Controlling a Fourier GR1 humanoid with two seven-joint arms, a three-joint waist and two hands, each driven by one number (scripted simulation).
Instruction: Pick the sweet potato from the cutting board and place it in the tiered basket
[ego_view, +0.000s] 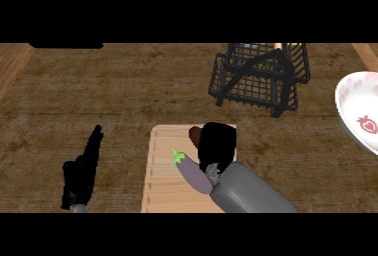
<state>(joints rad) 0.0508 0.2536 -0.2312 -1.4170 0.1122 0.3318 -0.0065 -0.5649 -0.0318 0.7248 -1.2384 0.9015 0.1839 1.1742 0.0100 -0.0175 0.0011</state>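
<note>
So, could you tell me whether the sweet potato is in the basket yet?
Not yet. The sweet potato is on the cutting board, mostly hidden under the right hand; the basket stands apart beyond it.

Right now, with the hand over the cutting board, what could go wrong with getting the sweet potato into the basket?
The right hand covers most of the sweet potato, so whether it is held cannot be told. The eggplant lies right beside the forearm and might get knocked along the cutting board. The tiered basket has raised wire walls that the hand could catch on.
</note>
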